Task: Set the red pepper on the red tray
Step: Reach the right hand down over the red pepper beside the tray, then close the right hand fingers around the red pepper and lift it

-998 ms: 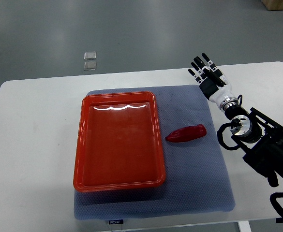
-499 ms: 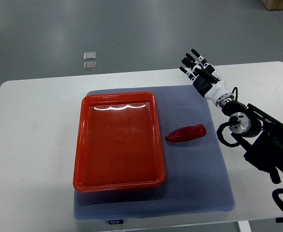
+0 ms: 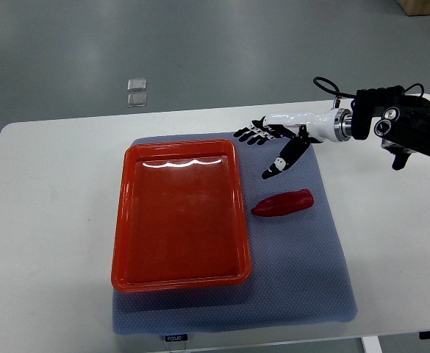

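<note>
At frame centre on a white table (image 3: 53, 191), a grey mat (image 3: 303, 272) carrying an empty red tray (image 3: 179, 277) on its left half, with the red pepper (image 3: 284, 204) lying just right of the tray. Above the pepper toward upper right, the right hand (image 3: 272, 143), fingers spread wide and holding nothing. Best lowered straight over the pepper's middle, closed across its narrow width, then lifted clear of the tray rim.

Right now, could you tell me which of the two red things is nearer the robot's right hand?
The red pepper, lying on the grey mat just below the open right hand. The red tray sits farther left, empty.
</note>
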{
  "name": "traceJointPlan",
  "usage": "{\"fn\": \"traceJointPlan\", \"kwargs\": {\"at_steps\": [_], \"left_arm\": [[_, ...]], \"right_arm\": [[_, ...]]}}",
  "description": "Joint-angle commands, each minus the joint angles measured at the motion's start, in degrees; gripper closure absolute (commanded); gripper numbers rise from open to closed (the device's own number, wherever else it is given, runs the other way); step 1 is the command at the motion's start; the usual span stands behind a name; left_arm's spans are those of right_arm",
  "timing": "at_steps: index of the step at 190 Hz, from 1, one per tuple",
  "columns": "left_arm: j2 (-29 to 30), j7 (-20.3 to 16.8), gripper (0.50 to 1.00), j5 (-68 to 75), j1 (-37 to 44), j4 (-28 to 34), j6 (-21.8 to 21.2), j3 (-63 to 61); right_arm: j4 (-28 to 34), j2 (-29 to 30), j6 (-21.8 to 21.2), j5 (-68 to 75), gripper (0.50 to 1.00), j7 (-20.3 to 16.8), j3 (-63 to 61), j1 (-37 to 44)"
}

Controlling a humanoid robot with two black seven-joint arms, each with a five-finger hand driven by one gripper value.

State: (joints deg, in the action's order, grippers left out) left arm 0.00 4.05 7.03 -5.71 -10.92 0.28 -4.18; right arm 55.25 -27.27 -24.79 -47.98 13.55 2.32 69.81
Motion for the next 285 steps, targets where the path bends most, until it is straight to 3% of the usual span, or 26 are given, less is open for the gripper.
{"fn": "traceJointPlan", "kwargs": {"at_steps": [1, 54, 151, 212, 247, 285], "left_arm": [[0.00, 0.08, 0.500, 0.00, 0.00, -0.07, 0.08, -0.03], [0.00, 0.08, 0.500, 0.00, 0.26, -1.12, 0.08, 0.05], [0.00, 0.26, 0.500, -0.09, 0.26, -1.03, 0.08, 0.14], [0.00, 0.26, 0.500, 0.00, 0.26, -0.77, 0.08, 0.14], [0.00, 0.26, 0.500, -0.09, 0.35, -0.42, 0.08, 0.23], [0.00, 0.26, 0.500, -0.09, 0.26, -0.42, 0.08, 0.23]], "right_arm": [[5.57, -2.88, -1.22, -1.24, 0.585, -0.72, 8.32, 5.86], [7.68, -3.49, 2.12, -6.07, 0.587, -1.69, 11.48, 7.62], [7.60, -2.88, 15.12, -8.01, 0.589, -1.51, 13.77, -1.43], [7.60, -3.32, 18.47, -9.59, 0.605, -0.63, 13.77, -3.28], [7.60, -3.58, 18.47, -10.20, 0.650, -0.02, 13.77, -3.28], [7.60, -3.67, 18.38, -10.38, 0.744, 0.60, 13.85, -3.37]]}}
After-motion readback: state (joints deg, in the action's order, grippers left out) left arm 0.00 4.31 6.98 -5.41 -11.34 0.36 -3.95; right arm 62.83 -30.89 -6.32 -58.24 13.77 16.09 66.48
